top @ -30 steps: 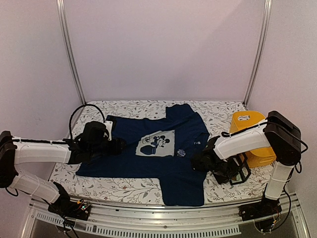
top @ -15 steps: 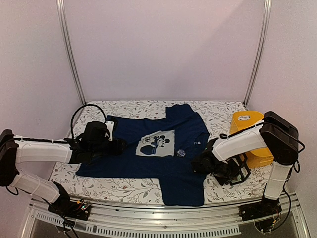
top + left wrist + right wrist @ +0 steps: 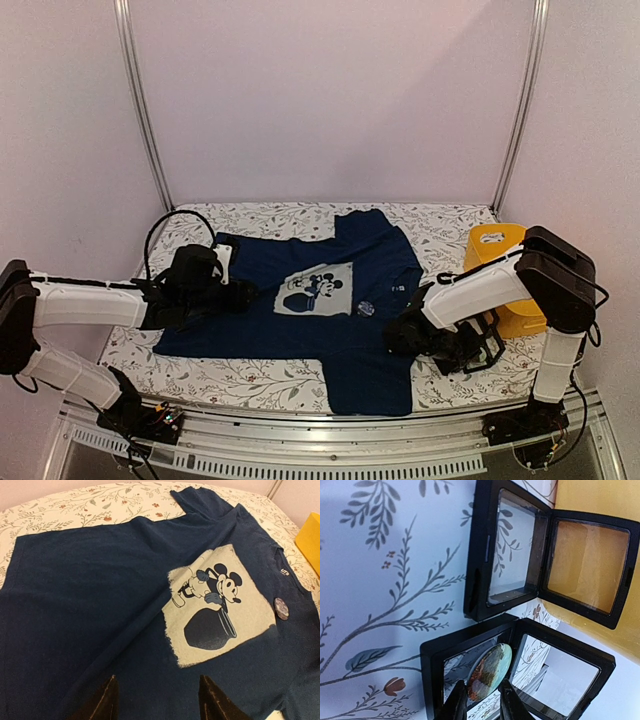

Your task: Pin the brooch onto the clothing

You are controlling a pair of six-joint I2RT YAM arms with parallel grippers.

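The clothing [image 3: 300, 335] is a navy T-shirt [image 3: 100, 580] lying flat, with a pale mouse print [image 3: 220, 605] on the chest. A small round brooch [image 3: 281, 608] sits on the shirt beside the print [image 3: 366, 309]. My left gripper [image 3: 157, 700] hovers open over the shirt's lower part [image 3: 235, 293], holding nothing. In the right wrist view my right gripper [image 3: 482, 690] is closing on a round green-and-brown brooch [image 3: 490, 672], which stands tilted in an open black display case [image 3: 435, 650]. In the top view this gripper [image 3: 445, 345] is low by the shirt's right edge.
A second open black case [image 3: 477, 555] lies just beyond the first. A yellow bin [image 3: 500, 270] stands right behind the cases at the table's right side. The floral table cover [image 3: 250, 380] runs to the near edge.
My right arm has shifted a little to the left over the cases. The left arm and the shirt have not visibly moved.
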